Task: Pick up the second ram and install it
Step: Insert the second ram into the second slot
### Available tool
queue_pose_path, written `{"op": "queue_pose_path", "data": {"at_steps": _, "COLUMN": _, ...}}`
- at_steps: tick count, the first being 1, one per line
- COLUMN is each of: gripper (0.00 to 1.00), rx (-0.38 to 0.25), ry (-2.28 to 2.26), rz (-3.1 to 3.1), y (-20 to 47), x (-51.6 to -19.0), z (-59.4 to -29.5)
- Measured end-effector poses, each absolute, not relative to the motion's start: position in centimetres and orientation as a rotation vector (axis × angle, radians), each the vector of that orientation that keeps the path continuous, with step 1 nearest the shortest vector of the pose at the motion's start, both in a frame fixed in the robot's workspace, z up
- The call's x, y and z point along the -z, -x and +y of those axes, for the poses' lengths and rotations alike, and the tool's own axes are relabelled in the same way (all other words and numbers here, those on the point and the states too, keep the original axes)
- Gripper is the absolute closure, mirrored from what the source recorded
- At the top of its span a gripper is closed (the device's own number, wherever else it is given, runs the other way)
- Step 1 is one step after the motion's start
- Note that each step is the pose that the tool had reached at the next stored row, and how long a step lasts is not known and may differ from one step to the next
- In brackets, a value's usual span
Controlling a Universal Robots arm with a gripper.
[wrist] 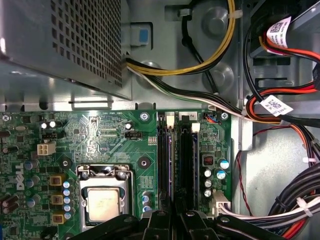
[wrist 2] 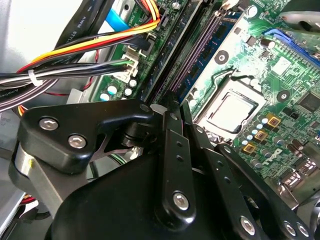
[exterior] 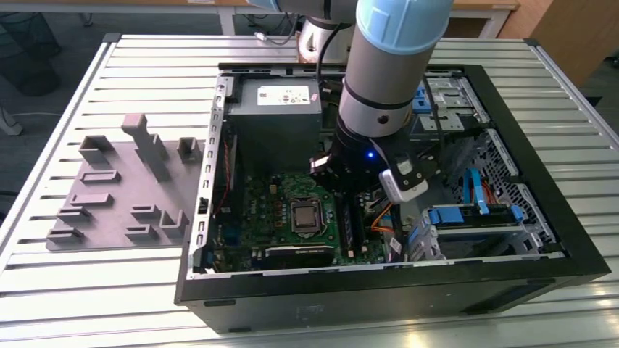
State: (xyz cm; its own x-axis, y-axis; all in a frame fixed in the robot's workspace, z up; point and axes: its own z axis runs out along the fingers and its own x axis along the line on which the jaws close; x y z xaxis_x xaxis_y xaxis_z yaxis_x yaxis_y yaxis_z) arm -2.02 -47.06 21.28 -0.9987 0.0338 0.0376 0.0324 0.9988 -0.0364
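Note:
My gripper is shut, its two black fingers pressed together with nothing seen between them. It hangs low inside the open computer case, its tips right over the far end of the long black memory slots of the green motherboard. A thin blue ram stick stands edge-up in the slot nearer the processor, and its blue edge runs beside a slot whose contacts show. The gripper lines up with the gap between the two slots. I cannot tell whether the tips touch the stick.
The grey holder tray with raised blocks lies on the slatted table at the exterior view's left. The processor socket sits beside the slots. Cable bundles, the power supply and blue drive bays crowd the case.

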Motion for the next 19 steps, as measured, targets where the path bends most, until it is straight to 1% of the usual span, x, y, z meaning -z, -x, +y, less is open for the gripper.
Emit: {"op": "queue_pose_path", "data": {"at_steps": 19, "gripper": 0.86, "rx": -0.057, "ry": 0.034, "rz": -3.101, "y": 1.99, "x": -21.21, "z": -47.06}}
